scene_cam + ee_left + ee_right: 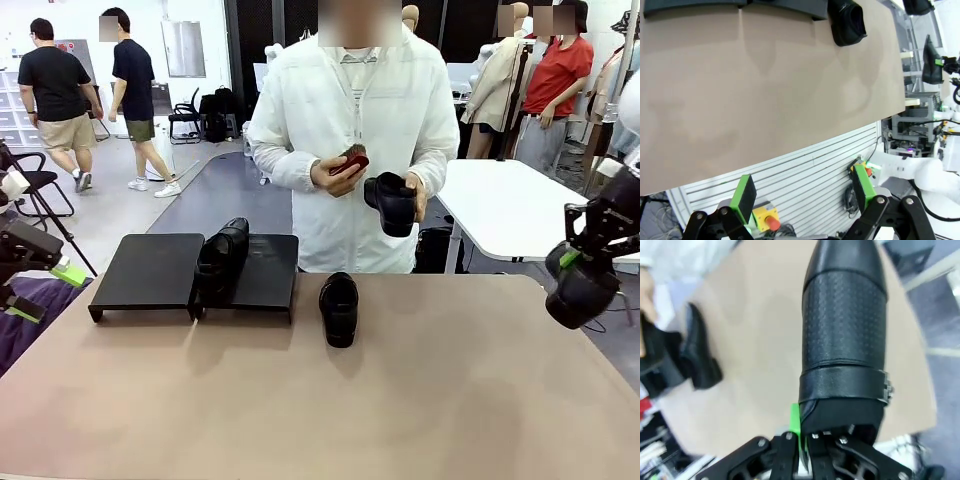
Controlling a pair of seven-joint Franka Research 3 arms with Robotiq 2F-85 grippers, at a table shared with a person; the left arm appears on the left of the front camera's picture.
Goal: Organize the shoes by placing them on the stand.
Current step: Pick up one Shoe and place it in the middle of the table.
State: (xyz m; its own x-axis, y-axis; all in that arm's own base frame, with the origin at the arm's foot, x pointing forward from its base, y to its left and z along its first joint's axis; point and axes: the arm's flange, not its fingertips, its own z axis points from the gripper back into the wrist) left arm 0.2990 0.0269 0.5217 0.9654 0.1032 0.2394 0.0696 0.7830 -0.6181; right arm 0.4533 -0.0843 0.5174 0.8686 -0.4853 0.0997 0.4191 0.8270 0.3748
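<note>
Right fingers [795, 422] clamp one shoe [845, 340] beyond the bench's [420, 400] right edge; left fingers [745, 197] stand open. A second shoe [222, 258] sits on the stand [150, 272], a third [339, 308] just right of it, a fourth [390, 205] in the person's hand [416, 200].

We see a tan table [450, 400] near us, a white table [500, 205] far right, and a black chair [186, 110] far left.

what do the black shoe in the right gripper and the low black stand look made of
The black shoe in the right gripper: likely leather or imitation; pinhole-textured panel, smoother sheen at the toe. The low black stand: rigid flat panels, matte, no glare; plastic, metal or painted wood, unclear.
</note>
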